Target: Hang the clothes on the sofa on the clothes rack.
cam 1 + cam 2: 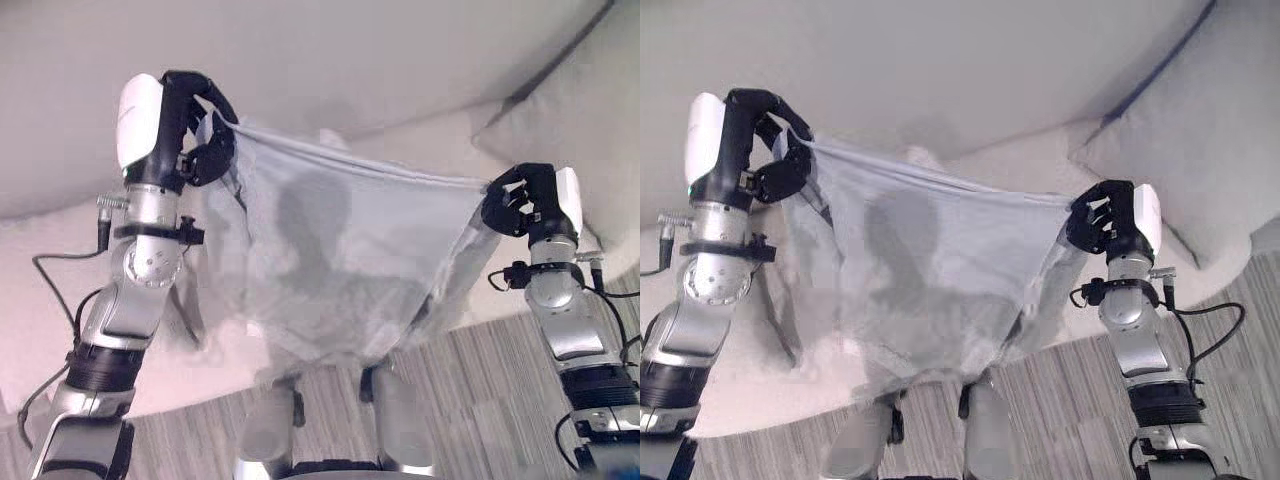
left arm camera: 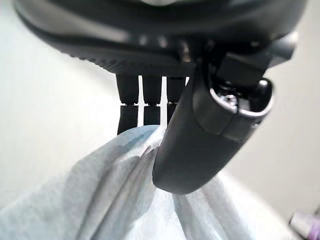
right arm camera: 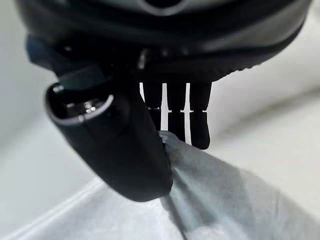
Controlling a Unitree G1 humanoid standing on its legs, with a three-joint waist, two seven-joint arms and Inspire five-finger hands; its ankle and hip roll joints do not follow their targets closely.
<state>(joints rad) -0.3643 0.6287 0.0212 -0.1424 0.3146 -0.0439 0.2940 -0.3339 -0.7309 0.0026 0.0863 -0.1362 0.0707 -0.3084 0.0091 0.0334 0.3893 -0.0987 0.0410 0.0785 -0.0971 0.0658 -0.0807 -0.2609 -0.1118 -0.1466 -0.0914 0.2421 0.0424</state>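
A pale grey garment (image 1: 340, 260) hangs spread between my two hands, above the white sofa seat (image 1: 420, 145). My left hand (image 1: 200, 125) is raised high and pinches the garment's upper left corner; in the left wrist view the cloth (image 2: 125, 190) sits clamped between thumb (image 2: 195, 150) and fingers. My right hand (image 1: 520, 200) holds the opposite corner lower down, and the right wrist view has the cloth (image 3: 220, 195) pinched under its thumb (image 3: 130, 150). The top edge is pulled taut and slopes down to the right. The rest of the cloth drapes loosely below.
The sofa's backrest (image 1: 330, 50) rises behind the garment. A large cushion (image 1: 580, 110) sits at the right. Striped grey flooring (image 1: 480, 400) lies in front of the sofa.
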